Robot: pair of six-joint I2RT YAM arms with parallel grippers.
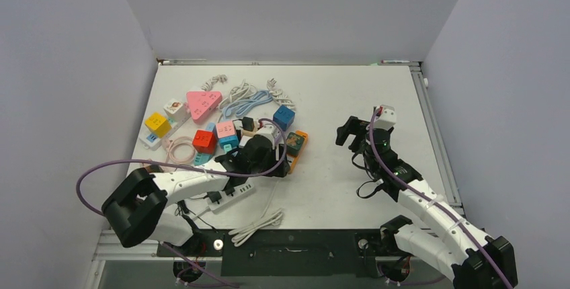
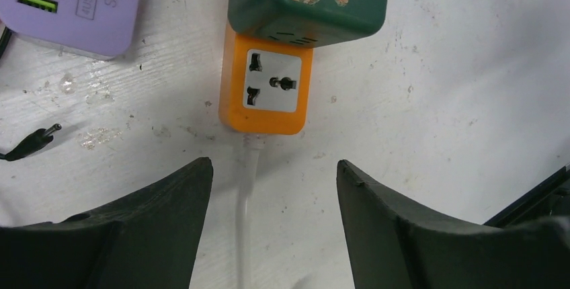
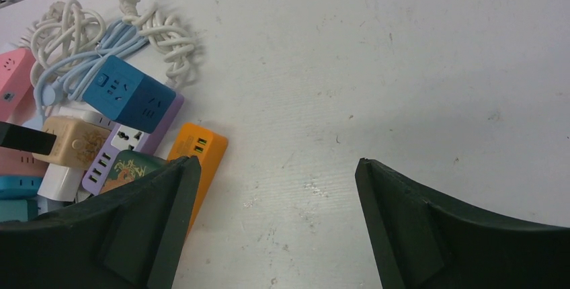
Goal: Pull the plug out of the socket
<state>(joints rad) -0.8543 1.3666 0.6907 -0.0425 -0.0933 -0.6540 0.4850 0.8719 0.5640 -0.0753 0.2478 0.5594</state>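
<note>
Black fingers of the left gripper stand wide apart and hold nothing. Between them in the wrist view, a white cord runs into the near end of the orange socket strip. Its one visible outlet is free, and the dark green plug cube sits on its far part. To the left lies a purple USB strip printed "4USB" and "S204", with a black barrel connector nearer. Bare table opens on the right. The right gripper, open wider and empty, hovers well right of the pile.
</note>
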